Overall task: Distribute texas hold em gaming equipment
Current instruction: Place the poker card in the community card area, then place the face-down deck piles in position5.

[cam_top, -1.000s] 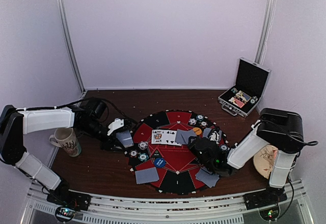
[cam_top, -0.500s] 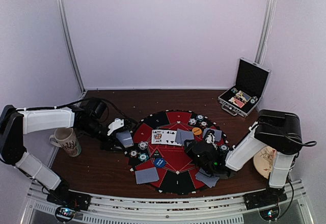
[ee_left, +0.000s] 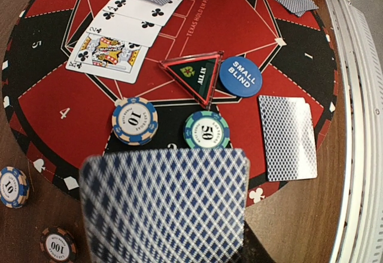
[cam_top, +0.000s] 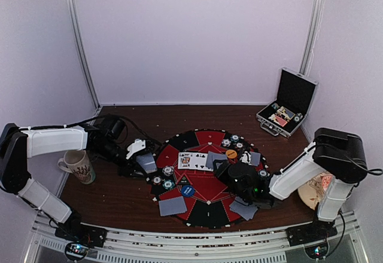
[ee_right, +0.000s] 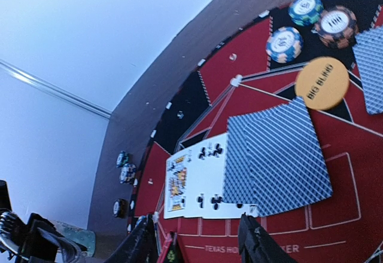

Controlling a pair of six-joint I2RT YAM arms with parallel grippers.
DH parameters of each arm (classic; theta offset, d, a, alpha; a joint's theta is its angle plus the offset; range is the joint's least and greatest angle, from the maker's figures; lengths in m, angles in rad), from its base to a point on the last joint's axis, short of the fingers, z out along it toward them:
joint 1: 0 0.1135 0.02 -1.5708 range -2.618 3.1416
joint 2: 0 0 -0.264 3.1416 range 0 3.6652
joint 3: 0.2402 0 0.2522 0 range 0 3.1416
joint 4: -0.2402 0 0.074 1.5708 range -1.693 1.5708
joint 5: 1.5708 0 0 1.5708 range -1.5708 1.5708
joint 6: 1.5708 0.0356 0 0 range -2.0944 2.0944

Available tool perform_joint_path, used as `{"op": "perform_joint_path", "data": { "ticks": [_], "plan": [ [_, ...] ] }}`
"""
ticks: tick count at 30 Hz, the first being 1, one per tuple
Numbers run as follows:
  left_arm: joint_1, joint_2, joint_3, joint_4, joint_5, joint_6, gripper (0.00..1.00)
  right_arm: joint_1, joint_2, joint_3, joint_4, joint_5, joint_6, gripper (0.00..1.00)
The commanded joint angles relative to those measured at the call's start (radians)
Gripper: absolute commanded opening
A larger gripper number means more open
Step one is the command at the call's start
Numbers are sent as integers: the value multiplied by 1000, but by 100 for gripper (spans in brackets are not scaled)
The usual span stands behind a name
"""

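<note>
At the mat (cam_top: 209, 186) rim, the left end effector (cam_top: 139, 155) clamps a card (ee_left: 163, 209) pointing toward the centre.

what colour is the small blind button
Blue with white lettering: the small blind button shows best in the left wrist view.

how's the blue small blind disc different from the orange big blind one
Colour: the small blind disc is blue with white lettering; the big blind disc is orange with dark lettering. Place: the small blind disc lies beside the triangular all-in marker toward the near side; the big blind disc lies farther back, beside face-down cards. Both are round and lie flat on the mat.
</note>
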Motion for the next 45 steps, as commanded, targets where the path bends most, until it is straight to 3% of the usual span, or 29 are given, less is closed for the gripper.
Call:
{"op": "perform_joint_path", "data": {
  "ticks": [1, 11, 29, 45],
  "plan": [
    [-5, -18, -1, 17, 13, -1, 35, 6, -134, 60, -118, -29, -175, 51],
    [-3, -9, 0, 37, -20, -22, 35, 7, -322, 144, -427, -22, -411, 99],
    [58, 46, 70, 42, -58, -44, 35, 6, -606, 3, -652, 57, -457, 100],
    [2, 520, 675, -120, -97, -80, 35, 8, -632, -24, -677, 78, -440, 100]
  ]
}}
